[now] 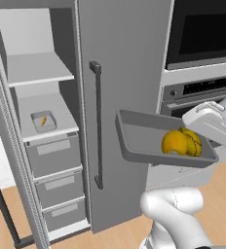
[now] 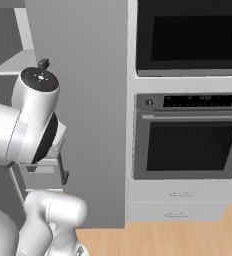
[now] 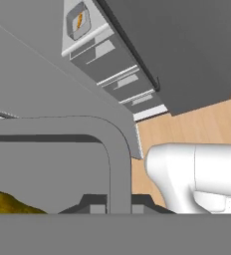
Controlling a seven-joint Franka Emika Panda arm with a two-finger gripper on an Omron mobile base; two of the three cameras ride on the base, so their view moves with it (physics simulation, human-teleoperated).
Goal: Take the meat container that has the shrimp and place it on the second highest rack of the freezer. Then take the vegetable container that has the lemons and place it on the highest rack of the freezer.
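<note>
No legible writing or brand marks on any surface.

Grey rectangular tray (image 1: 144, 141) carrying two round yellow lemons (image 1: 182, 142) held in air, nearly level, long axis running from pincer (image 3: 118, 205) toward tall grey freezer (image 1: 124, 97). Lemons sit at pincer end of tray. Pincer pressed together on tray rim.

Small grey tray with thin orange shrimp (image 1: 43, 120) rests on lower pale shelf (image 1: 47, 116), far beyond tray's free end. Upper pale shelf (image 1: 37, 68) above it.
</note>
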